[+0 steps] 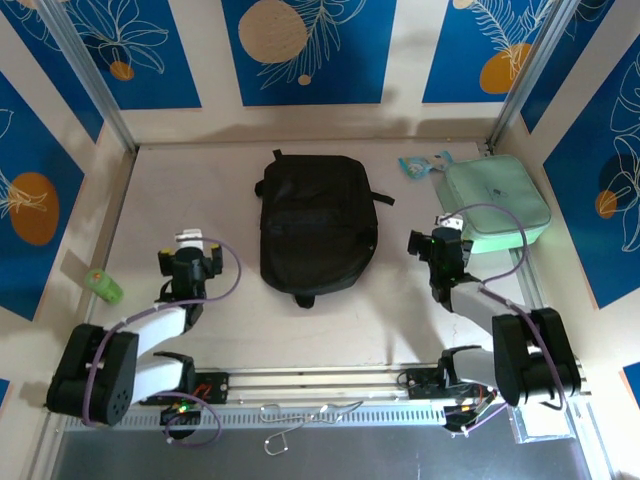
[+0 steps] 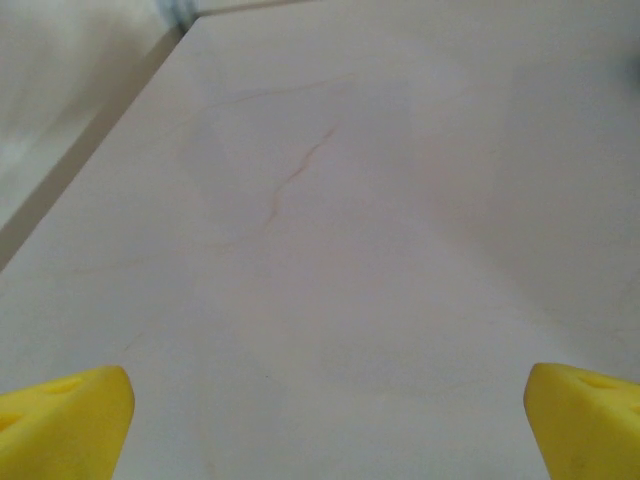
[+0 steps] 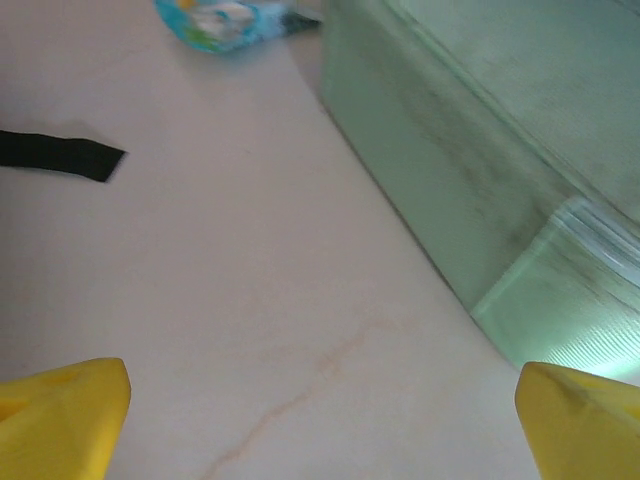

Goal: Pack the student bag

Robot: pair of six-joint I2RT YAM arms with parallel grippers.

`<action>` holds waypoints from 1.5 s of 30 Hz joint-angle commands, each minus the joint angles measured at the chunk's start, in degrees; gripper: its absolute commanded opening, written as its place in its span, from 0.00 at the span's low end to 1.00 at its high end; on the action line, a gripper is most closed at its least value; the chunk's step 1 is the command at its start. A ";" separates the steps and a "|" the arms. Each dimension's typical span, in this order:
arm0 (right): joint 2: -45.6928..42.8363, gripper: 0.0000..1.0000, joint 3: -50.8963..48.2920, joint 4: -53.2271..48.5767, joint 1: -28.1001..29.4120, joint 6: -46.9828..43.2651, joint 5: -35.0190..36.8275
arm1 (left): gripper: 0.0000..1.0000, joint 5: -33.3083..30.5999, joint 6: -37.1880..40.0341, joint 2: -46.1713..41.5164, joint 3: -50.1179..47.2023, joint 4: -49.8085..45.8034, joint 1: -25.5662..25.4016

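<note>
Fabric of the student bag (image 1: 318, 222) looks soft, floppy; pinch a strap or zipper edge. Left gripper (image 2: 325, 425) and right gripper (image 3: 320, 420) flank it, both wide.

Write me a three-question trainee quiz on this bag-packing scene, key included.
1. True or false: the left gripper holds the student bag.
2. To the right gripper's own right lies: A the student bag, B the mint-green case, C the small green object.
3. Fill in: both grippers are ____, holding nothing.
Key: 1 false; 2 B; 3 open.
</note>
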 commanded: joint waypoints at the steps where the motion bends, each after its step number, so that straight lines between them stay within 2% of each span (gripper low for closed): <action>1: 2.42 0.99 -0.21 11.84 -0.35 -5.88 -7.67 | 0.99 7.99 4.75 3.01 -0.17 14.48 1.04; 5: 5.22 0.99 -0.36 17.27 -1.16 -7.42 -12.17 | 0.99 12.79 5.70 7.87 0.38 21.19 1.90; 8: 7.97 0.99 -0.75 21.43 -2.61 -6.44 -15.89 | 0.99 13.92 5.66 11.41 1.59 22.58 2.86; 12: 12.90 0.99 -1.50 27.44 -2.94 -6.61 -16.76 | 0.99 14.34 5.08 15.75 2.00 26.26 3.73; 17: 15.77 0.99 -0.14 27.30 -4.55 -5.12 -17.77 | 0.99 15.27 3.25 20.98 4.09 27.04 5.62; 22: 15.68 0.99 1.56 23.60 -6.20 -3.23 -19.12 | 0.99 14.86 1.87 20.46 6.07 22.31 6.37; 28: 15.77 0.99 1.83 22.98 -6.38 -3.12 -19.35 | 1.00 14.37 2.33 20.56 5.83 22.77 6.19; 32: 15.77 0.99 1.81 23.03 -6.43 -3.09 -19.34 | 1.00 16.09 3.15 20.76 6.48 21.91 6.12; 37: 15.77 0.99 1.84 22.97 -6.43 -3.10 -19.31 | 1.00 23.44 4.72 20.85 8.00 18.87 6.70; 45: 15.77 0.99 1.87 22.97 -6.47 -3.10 -19.40 | 1.00 23.75 4.62 20.85 8.25 18.45 6.90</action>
